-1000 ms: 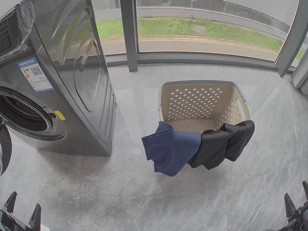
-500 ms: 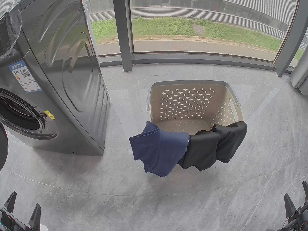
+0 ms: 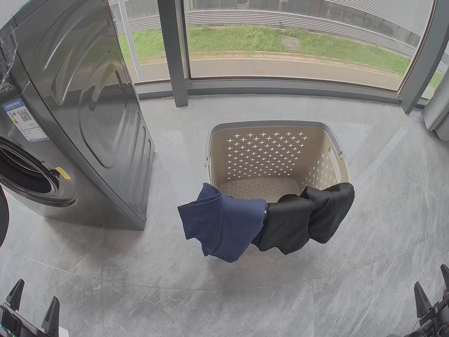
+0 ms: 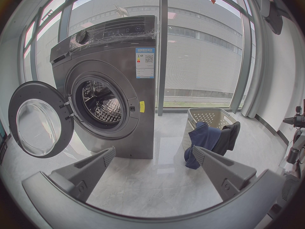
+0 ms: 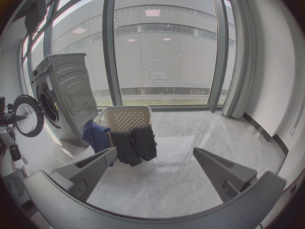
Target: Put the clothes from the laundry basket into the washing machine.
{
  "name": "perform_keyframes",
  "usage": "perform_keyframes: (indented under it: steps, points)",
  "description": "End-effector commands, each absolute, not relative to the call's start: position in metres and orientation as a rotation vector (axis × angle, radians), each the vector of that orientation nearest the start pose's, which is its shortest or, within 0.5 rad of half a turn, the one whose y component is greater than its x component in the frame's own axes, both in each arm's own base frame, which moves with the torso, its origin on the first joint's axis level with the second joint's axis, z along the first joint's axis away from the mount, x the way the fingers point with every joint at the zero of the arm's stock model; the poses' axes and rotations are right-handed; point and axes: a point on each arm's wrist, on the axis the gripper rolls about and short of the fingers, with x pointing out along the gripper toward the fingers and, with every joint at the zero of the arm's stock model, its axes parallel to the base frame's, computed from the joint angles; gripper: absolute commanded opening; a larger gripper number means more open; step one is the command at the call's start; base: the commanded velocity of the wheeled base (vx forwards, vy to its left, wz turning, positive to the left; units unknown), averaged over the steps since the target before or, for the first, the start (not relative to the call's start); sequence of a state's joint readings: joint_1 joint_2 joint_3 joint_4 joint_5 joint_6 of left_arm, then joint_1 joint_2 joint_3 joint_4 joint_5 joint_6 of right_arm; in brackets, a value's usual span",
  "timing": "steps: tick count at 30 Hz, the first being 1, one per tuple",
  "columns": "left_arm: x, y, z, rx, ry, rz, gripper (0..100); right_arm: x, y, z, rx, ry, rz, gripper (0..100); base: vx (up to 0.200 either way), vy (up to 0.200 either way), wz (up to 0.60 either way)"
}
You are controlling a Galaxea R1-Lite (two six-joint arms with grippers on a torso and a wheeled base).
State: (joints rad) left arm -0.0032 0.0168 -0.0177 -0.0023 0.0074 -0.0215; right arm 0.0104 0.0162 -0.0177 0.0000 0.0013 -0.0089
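A beige laundry basket [image 3: 276, 129] stands on the floor ahead. A blue garment [image 3: 222, 223] and a black garment [image 3: 304, 216] hang over its near rim. The grey washing machine [image 3: 89, 108] stands at the left, its round door [image 4: 39, 120] swung open and the drum [image 4: 101, 100] bare. My left gripper [image 3: 32, 303] is low at the near left, open and holding nothing. My right gripper [image 3: 432, 289] is low at the near right, also open and holding nothing. Both are well short of the basket [image 5: 125, 116] and the clothes [image 4: 206, 137].
Glass windows with grey pillars [image 3: 170, 43] run behind the basket. A pale curtain [image 3: 437, 111] hangs at the far right. Bare grey tiled floor [image 3: 210, 291] lies between me and the basket.
The whole head view has shifted: the washing machine slid leftward and the basket sits nearer the centre, so the camera has moved sideways to the right. Both grippers keep their places in the picture.
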Motion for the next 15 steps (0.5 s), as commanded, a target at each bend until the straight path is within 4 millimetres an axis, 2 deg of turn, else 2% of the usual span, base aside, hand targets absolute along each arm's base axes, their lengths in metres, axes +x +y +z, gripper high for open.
perform_keyframes:
  steps: [1, 10, 15]
  points:
    - [-0.0227, 0.0002, 0.0758, -0.021, -0.002, 0.005, 100, -0.0229, -0.0002, 0.0761, -0.009, -0.003, 0.012, 100, 0.000, 0.000, 0.00]
    - [-0.0227, 0.0002, 0.0758, -0.021, -0.002, 0.005, 100, -0.0229, -0.0002, 0.0759, -0.009, -0.002, 0.012, 100, 0.000, -0.200, 0.00]
    - [-0.0227, 0.0002, 0.0758, -0.021, -0.002, 0.005, 100, -0.0229, -0.0002, 0.0761, -0.009, -0.003, 0.012, 100, 0.000, 0.000, 0.00]
